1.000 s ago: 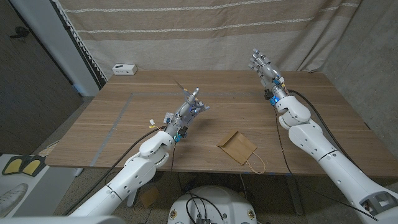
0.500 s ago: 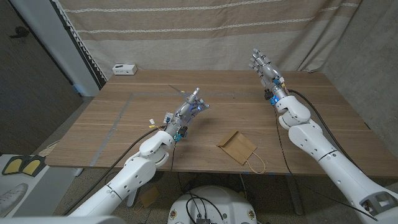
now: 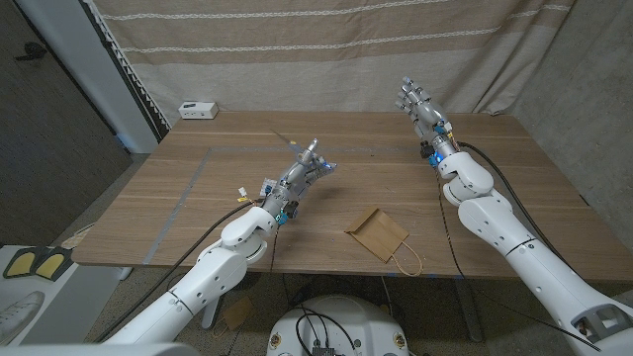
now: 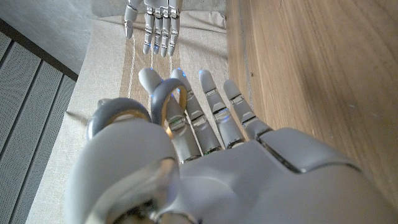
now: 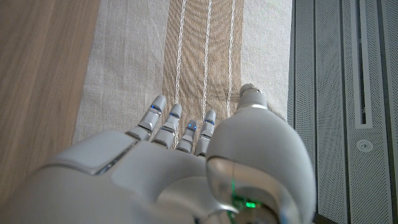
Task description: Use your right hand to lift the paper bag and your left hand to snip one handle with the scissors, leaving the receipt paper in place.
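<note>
**Scissors lifted, bag waiting**

Nothing much is shifting since a second ago: both arms are staying raised. One table (image 3: 198,188) is carrying one paper bag (image 3: 376,233), lying flat near the front edge. Right hand (image 3: 416,104) is hovering, fingers straight, holding nothing. Left hand (image 3: 302,174) is gripping one pair of scissors (image 3: 293,143).

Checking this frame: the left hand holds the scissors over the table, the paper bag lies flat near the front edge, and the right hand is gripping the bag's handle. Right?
Not quite. The right hand grips nothing: in the head view it is raised near the table's far edge, fingers extended, well away from the paper bag. The rest holds: the left hand holds the scissors, and the bag lies flat near the front edge.
</note>
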You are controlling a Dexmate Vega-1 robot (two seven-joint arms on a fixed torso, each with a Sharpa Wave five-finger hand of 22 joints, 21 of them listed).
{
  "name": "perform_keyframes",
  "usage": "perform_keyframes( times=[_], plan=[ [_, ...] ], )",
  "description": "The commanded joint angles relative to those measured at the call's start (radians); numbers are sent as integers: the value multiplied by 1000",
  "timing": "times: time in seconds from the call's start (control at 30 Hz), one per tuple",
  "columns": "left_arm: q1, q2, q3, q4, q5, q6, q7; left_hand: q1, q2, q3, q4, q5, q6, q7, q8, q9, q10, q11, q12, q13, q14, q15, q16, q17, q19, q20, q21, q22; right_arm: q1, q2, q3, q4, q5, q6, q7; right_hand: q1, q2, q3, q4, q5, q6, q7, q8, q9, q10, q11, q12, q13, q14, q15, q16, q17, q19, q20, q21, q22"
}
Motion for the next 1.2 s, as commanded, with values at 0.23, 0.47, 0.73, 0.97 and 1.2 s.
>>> perform_keyframes(
  times=[0.23, 0.47, 0.73, 0.97, 1.2],
  plan=[
    [-5, -14, 6, 25, -6, -37, -45, 0, -31, -2, 30, 10, 22, 5, -100, -259, -130, -1, -185, -111, -100, -154, 0, -120, -31, -59, 21, -7, -12, -2, 4, -10, -2, 7, -6, -8, 0, -2, -7, 5, 6, -4, 3, 3, -7, -1, 8, -2, -5, -65, 6, 0, 11, 3, -4, 2],
    [0, -18, 6, 21, -5, -46, -42, 7, -31, 1, 31, 13, 25, 6, -82, -247, -94, -1, -185, -126, -89, -155, 14, -129, -31, -61, 27, -9, -16, -5, 5, -17, -4, 8, -7, -8, 0, -2, -7, 5, 6, -3, 3, 3, -7, 2, 9, -2, -5, -64, 6, 0, 11, 3, -6, 2],
    [11, -25, 5, 20, -2, -63, -38, 17, -32, 2, 38, 17, 35, -8, -69, -257, -86, -2, -199, -151, -84, -155, 22, -144, -32, -64, 37, -12, -20, -8, 6, -25, -5, 9, -8, -8, -1, -2, -8, 5, 4, -3, 3, 3, -7, 1, 9, -2, -4, -65, 7, -1, 11, 4, -7, 2],
    [12, -27, 8, 19, 1, -71, -42, 32, -31, 5, 38, 20, 1, -20, -48, -218, -63, -2, -195, -159, -73, -156, 28, -152, -30, -64, 44, -14, -24, -10, 8, -33, -5, 10, -9, -9, -1, -2, -8, 6, 6, -1, 3, 2, -8, 0, 9, -3, -5, -64, 7, -3, 11, 4, -9, 2],
    [9, -29, 11, 22, 1, -75, -51, 40, -31, 5, 40, 21, 12, -16, -40, -226, -56, -2, -191, -156, -70, -156, 29, -159, -32, -65, 48, -15, -34, -17, 14, -49, -8, 7, -20, -9, -1, -2, -8, 6, 6, -2, 3, 3, -9, -1, 9, -3, -5, -65, 8, -4, 12, 4, -11, 2]
  ],
)
